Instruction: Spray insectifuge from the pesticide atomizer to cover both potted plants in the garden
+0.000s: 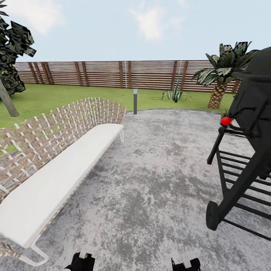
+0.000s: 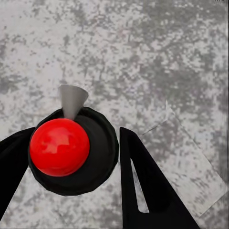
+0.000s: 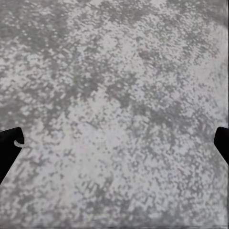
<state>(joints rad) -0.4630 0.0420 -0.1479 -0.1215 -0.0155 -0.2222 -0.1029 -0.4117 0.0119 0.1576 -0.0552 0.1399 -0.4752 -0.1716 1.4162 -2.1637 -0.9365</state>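
Observation:
In the left wrist view the pesticide atomizer [image 2: 90, 164] shows as a round dark body with a red ball on top and a grey cone nozzle. My left gripper [image 2: 71, 138] is shut on it, a black finger pressing each side. That gripper [image 1: 83, 261] also peeks in at the head view's lower edge, over the garden's mottled grey patio [image 1: 158, 177]. My right gripper [image 3: 114, 138] is open above bare paving, and it [image 1: 185, 264] sits at the bottom of the head view. The potted plants are out of view, but for a few leaves of one behind the grill.
A woven bench with a white cushion [image 1: 56, 180] runs along the left. A black wheeled grill [image 1: 244, 150] with a red knob stands at the right. Beyond the patio are lawn, a short lamp post [image 1: 135, 101], a palm [image 1: 222, 75], a spiky plant [image 1: 175, 94] and the slat fence [image 1: 113, 74].

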